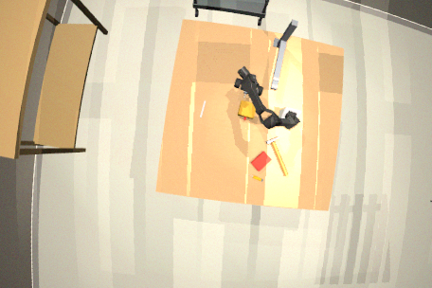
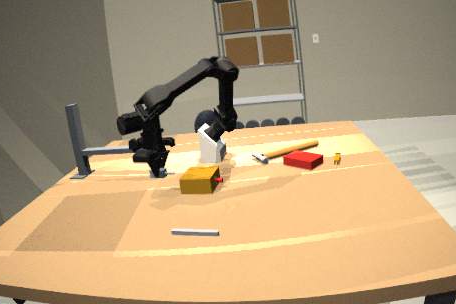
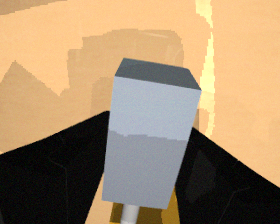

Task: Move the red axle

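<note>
From where I stand, the job looks to be at the pushing-out stage: the gripper (image 1: pixel 246 93) (image 2: pixel 158 172) (image 3: pixel 144 127) is clenched on a grey block-shaped metal tool with a thin pale rod (image 1: pixel 245 96) (image 2: pixel 169 173) (image 3: pixel 150 145), which lies on the twelve o'clock side of the yellow rectangular beam (image 1: pixel 245 109) (image 2: pixel 198 181) (image 3: pixel 169 212), seen from above. The red cylindrical axle (image 1: pixel 244 118) (image 2: pixel 219 180) is in the beam, its end poking out at six o'clock. I'd judge the next move is either one more straight push, if the axle is still tight, or parking the tool so the gripper can draw that end out. Too slanted a push might shift the beam. The grey metal upright with a long arm (image 1: pixel 279 63) (image 2: pixel 76 132), towards one o'clock from the beam, is perhaps the bracket; I can't make out its V-blocks. As for containers, the beam's bore is the nearest thing, with the axle inside. Brown square-faced boxes (image 2: pixel 237 16) stand on the grey metal shelf unit (image 2: pixel 270 64) behind; their contents are hidden.
</note>
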You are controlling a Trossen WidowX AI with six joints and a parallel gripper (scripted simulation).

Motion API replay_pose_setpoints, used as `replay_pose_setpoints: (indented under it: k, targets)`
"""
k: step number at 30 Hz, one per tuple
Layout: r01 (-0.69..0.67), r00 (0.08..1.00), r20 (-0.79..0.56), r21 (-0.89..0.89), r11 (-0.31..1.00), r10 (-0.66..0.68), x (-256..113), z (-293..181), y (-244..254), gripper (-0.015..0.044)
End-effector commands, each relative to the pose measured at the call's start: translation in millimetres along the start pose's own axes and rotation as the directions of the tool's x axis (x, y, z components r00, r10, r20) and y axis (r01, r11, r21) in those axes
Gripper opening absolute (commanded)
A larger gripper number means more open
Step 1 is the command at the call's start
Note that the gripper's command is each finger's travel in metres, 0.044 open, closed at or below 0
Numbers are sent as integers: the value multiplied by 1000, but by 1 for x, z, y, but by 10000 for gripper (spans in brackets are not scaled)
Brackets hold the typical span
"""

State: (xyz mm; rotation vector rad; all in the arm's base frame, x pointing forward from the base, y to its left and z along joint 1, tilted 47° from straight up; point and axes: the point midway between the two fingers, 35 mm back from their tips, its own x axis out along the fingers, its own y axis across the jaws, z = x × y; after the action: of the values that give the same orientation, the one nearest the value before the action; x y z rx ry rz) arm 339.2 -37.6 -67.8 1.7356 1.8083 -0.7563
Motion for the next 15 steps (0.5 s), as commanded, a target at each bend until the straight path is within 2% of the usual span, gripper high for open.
replay_pose_setpoints:
  k: [1,15]
  targets:
    - [9,1000,-8,8,1000,-9,10,-1,-2,0]
    - [9,1000,-10,8,1000,-9,33,-2,-3,0]
